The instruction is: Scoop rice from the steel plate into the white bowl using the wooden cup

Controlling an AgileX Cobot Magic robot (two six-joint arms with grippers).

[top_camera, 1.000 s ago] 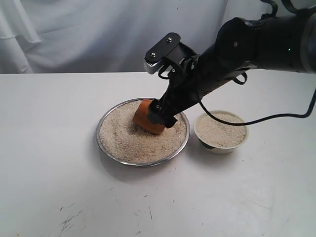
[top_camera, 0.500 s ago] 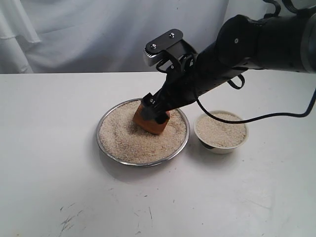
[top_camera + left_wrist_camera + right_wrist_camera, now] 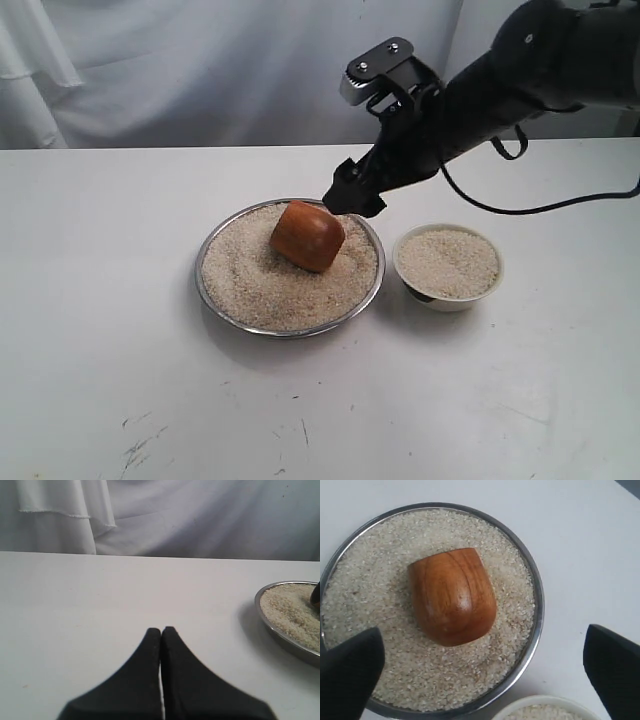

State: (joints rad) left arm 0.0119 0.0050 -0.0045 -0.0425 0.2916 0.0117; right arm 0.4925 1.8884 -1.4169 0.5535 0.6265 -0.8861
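The wooden cup (image 3: 307, 235) (image 3: 452, 595) lies on its side, mouth down, half sunk in the rice (image 3: 262, 285) (image 3: 420, 675) that fills the steel plate (image 3: 200, 287) (image 3: 536, 630). My right gripper (image 3: 352, 196) (image 3: 485, 672) hangs open just above and behind the cup, its fingers (image 3: 612, 667) wide apart and holding nothing. The white bowl (image 3: 447, 290) (image 3: 540, 704) stands right of the plate, full of rice. My left gripper (image 3: 161, 630) is shut and empty, high over the bare table, with the plate's (image 3: 280, 635) rim off to one side.
A white cloth backdrop (image 3: 200, 70) hangs behind the table. The right arm's black cable (image 3: 560, 205) loops above the bowl. Faint scratches mark the table's front (image 3: 140, 445).
The right gripper has moved back and to the right. The cup stays lying in the rice.
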